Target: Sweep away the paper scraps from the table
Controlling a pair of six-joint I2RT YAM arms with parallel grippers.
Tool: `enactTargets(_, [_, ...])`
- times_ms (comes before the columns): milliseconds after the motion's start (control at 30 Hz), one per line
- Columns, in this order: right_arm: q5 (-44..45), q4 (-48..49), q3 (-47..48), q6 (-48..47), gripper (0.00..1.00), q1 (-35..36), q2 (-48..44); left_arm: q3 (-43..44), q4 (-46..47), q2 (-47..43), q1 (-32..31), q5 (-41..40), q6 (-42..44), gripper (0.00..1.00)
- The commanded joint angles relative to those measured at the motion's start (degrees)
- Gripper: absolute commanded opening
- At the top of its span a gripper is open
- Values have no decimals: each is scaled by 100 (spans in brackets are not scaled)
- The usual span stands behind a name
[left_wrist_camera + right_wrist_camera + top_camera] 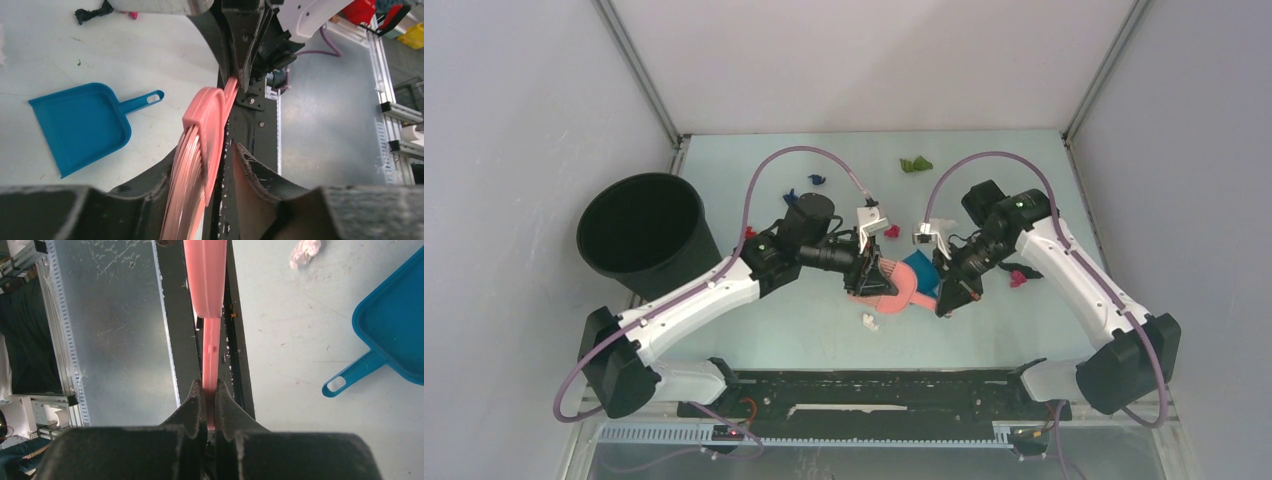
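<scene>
Top external view: the left arm point(694, 300) and the right arm point(1074, 270), white with black joints, meet over the middle of a pale mint-green desk point(804, 335). Between them is a pink plastic hand brush point(892, 298), above a blue plastic dustpan point(921, 272) that the arms mostly hide. Tiny crumpled paper scraps point(915, 164) lie scattered on the desk. A green one sits near the far edge, with dark blue bits point(817, 181) left of it. A magenta bit point(889, 231) lies between the wrists, a white bit point(869, 321) just beside the brush on the near side, and a reddish bit point(1019, 277) by the right arm. A round black bin point(646, 232) stands at the left side.

Right wrist view: the right tool point(210, 387) is pressed together on the brush's thin handle.

Left wrist view: the left tool point(205, 157) straddles the brush head, with the bristles against one finger. Whether it squeezes the head cannot be told. The bottom of the brush is cut off by the picture edge.
</scene>
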Motion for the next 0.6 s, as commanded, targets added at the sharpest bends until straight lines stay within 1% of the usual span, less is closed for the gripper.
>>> enactTargets(0, [-246,182,388,268,0,42,168,1,577,-45,-20,423,-294,35])
enactTargets(133, [-355,161,505,303,0,-18,202,-71,861,-87,50,405,-541,13])
enactTargets(200, [-499,125,545,292,0,-150,163,-171,1193,-121,143,431,-855,4])
enactTargets(233, [-618,99,587,268,3,-256,134,-244,1446,-143,222,454,-1064,2])
enactTargets(267, [-764,62,632,224,10,-426,105,-355,1852,-186,313,487,-1481,0])
enactTargets(300, [-979,44,661,183,20,-635,51,-494,2337,-225,404,526,-1889,0])
enactTargets(333, [-1262,92,677,176,34,-939,-21,-687,2917,-261,499,512,-2373,0])
enactTargets(367, [-1622,155,670,195,44,-1300,-107,-927,3690,-298,590,459,-2965,0])
enactTargets(400, [-2257,251,635,267,53,-1661,-185,-1207,4529,-317,653,322,-3625,0])
enactTargets(467, [-3207,808,341,874,76,-2392,-336,-1741,6451,-165,739,95,-4954,0])
enactTargets(500, [-3525,1303,134,1442,86,-2623,-371,-1884,7372,22,775,64,-5589,0])
enactTargets(533, [-3708,1800,-34,1974,95,-2741,-384,-1943,8190,283,812,50,-6224,0])
enactTargets(567, [-3821,2198,-164,2301,99,-2788,-352,-1992,9130,573,848,-27,-6809,0])
